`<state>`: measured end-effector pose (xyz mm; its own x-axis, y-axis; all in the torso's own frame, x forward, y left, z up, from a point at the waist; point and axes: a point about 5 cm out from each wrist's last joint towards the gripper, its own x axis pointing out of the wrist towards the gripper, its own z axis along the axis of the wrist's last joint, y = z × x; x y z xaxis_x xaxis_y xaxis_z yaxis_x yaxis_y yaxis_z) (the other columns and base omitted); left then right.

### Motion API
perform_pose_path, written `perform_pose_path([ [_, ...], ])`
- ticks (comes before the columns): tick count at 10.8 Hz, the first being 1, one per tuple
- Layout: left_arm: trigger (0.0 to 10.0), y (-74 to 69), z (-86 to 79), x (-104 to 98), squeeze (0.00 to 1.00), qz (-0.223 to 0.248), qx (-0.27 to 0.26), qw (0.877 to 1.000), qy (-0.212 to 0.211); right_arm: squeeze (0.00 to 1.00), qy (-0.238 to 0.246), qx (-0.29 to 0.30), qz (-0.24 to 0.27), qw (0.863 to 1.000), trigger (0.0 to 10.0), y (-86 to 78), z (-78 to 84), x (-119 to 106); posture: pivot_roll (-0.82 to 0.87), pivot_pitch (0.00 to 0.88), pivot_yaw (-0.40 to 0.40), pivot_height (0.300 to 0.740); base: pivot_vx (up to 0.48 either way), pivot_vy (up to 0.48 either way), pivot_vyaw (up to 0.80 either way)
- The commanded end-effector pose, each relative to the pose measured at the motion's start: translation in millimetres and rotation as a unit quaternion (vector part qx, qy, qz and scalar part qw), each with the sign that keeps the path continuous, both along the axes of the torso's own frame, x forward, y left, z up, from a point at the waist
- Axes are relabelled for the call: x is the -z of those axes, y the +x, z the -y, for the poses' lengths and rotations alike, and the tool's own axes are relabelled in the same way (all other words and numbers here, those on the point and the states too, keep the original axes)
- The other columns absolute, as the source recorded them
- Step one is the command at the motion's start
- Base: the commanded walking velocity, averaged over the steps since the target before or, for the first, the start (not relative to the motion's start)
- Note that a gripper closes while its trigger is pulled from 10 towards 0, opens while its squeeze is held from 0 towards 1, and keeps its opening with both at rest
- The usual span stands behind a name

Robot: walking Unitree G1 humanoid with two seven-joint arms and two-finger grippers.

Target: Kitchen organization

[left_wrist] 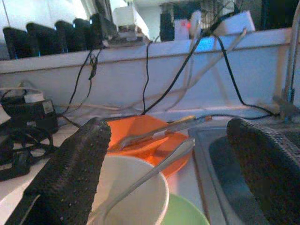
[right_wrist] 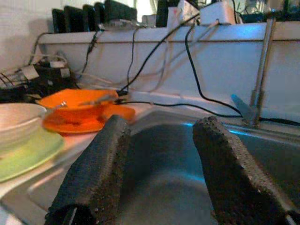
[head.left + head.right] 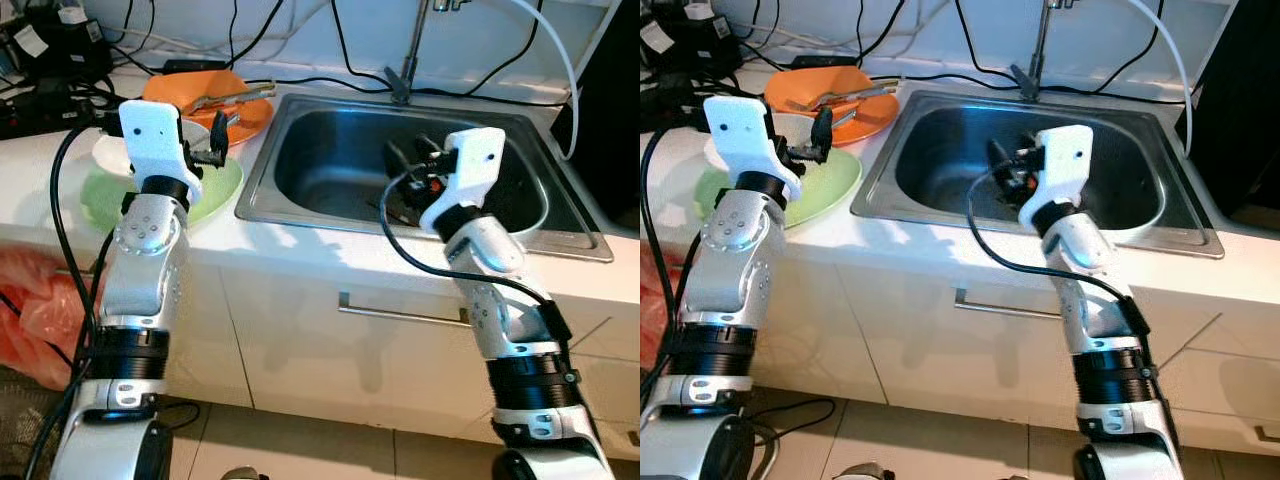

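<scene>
A white bowl (image 3: 113, 152) sits on a green plate (image 3: 217, 189) on the counter, left of the sink (image 3: 300, 125). A thin metal utensil (image 1: 154, 169) leans in the bowl. Behind it, an orange bowl (image 3: 195, 88) on an orange plate (image 3: 254, 113) holds more metal utensils (image 1: 159, 131). My left gripper (image 3: 216, 138) hovers open just above the white bowl and green plate, its fingers (image 1: 70, 173) spread wide. My right gripper (image 3: 408, 162) hangs open over the sink basin, with nothing between its fingers (image 2: 96, 168).
A faucet (image 3: 408, 60) stands behind the sink. Black cables and power adapters (image 3: 50, 60) crowd the back left of the counter. A drawer handle (image 3: 400, 313) lies below the counter edge. An orange plastic bag (image 3: 30, 310) sits on the floor at left.
</scene>
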<state>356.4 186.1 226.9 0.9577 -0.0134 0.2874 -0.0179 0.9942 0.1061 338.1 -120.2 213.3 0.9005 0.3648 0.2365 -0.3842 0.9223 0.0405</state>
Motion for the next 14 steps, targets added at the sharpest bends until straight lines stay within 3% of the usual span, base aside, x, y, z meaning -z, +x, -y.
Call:
perform_pose_path([
  [1, 10.0, 3.4, 1.4, -6, 0.0, 0.007, 0.006, 1.0, 0.006, 0.0, 0.009, 0.004, 0.006, 1.0, 10.0, -2.7, 2.1, -5, 0.14, 0.006, 0.008, 0.74, 0.0, 0.0, 0.0],
  [6, 10.0, 11.1, 9.5, -1, 0.0, -0.012, 0.029, 0.999, -0.014, 0.0, 0.005, 0.018, -0.002, 1.0, 10.0, -3.2, 5.8, -2, 0.13, 0.001, 0.045, 0.74, 0.0, 0.0, -0.64],
  [10, 10.0, 14.9, 8.1, 1, 0.0, -0.02, 0.035, 0.999, -0.015, 0.0, -0.042, 0.013, 0.008, 0.999, 10.0, -1.8, 14.5, -1, 0.13, 0.0, 0.079, 0.74, 0.0, 0.0, 0.0],
  [14, 10.0, 18.8, 0.6, 1, 0.0, -0.032, 0.038, 0.999, -0.012, 0.0, -0.064, 0.012, 0.023, 0.998, 10.0, 2.7, 8.0, 0, 0.15, 0.0, 0.117, 0.74, 0.0, 0.0, 0.0],
])
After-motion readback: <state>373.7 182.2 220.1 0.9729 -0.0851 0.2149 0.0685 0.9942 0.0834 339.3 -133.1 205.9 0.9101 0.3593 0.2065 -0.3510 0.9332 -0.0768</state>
